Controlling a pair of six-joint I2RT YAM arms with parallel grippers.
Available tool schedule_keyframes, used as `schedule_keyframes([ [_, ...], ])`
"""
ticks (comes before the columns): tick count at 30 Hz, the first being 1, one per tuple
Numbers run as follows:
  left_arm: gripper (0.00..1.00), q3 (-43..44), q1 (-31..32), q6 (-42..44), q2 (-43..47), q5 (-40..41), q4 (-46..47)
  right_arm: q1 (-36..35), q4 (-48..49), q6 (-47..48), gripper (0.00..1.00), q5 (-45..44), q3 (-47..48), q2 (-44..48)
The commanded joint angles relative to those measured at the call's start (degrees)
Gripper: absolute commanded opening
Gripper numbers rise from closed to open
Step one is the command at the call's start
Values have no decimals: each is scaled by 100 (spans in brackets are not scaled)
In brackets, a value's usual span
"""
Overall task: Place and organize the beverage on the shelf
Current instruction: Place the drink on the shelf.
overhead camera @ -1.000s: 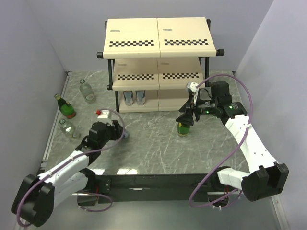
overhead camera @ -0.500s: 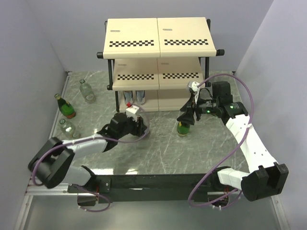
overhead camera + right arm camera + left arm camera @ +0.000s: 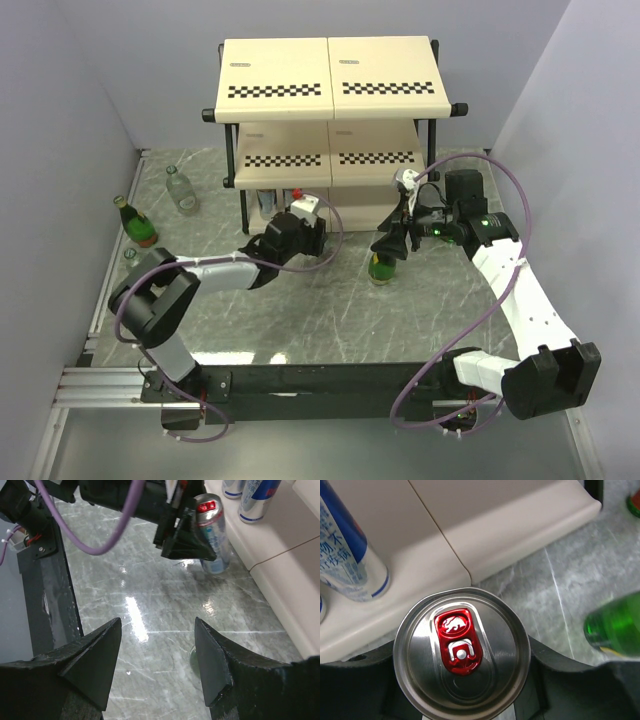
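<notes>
The shelf (image 3: 330, 75) stands at the back, its cream bottom board (image 3: 470, 525) close in the left wrist view. My left gripper (image 3: 297, 232) is shut on a silver can with a red tab (image 3: 462, 652), held upright at the front edge of the bottom board. The can (image 3: 212, 535) also shows in the right wrist view. My right gripper (image 3: 388, 243) is open and empty, its fingers (image 3: 95, 660) spread, hovering just above a green bottle (image 3: 382, 268) that stands on the marble table. That bottle (image 3: 615, 630) shows at the right in the left wrist view.
Blue-and-white cans (image 3: 267, 203) stand on the bottom board's left half (image 3: 345, 555) (image 3: 255, 500). A green bottle (image 3: 135, 222) and clear bottles (image 3: 180, 190) (image 3: 133, 257) stand at the table's left. The shelf's black frame leg (image 3: 243, 205) is near the left gripper.
My left arm has swung from the table's front left across to the shelf's bottom board, carrying the can. The right arm and the green bottle have not moved.
</notes>
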State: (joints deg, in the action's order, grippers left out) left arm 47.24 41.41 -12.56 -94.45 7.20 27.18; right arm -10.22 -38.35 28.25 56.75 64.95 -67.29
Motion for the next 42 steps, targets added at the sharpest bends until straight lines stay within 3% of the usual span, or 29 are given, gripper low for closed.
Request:
schedule_keyframes([
  [1, 1, 496, 60, 16, -64, 448, 561, 55, -6, 84, 67, 161, 264, 172],
  [14, 0, 1348, 87, -45, -732, 1196, 341, 99, -32, 102, 67, 196, 273, 154],
  [42, 0, 2192, 104, -186, -1365, 1995, -81, 196, -59, 119, 67, 284, 273, 207],
])
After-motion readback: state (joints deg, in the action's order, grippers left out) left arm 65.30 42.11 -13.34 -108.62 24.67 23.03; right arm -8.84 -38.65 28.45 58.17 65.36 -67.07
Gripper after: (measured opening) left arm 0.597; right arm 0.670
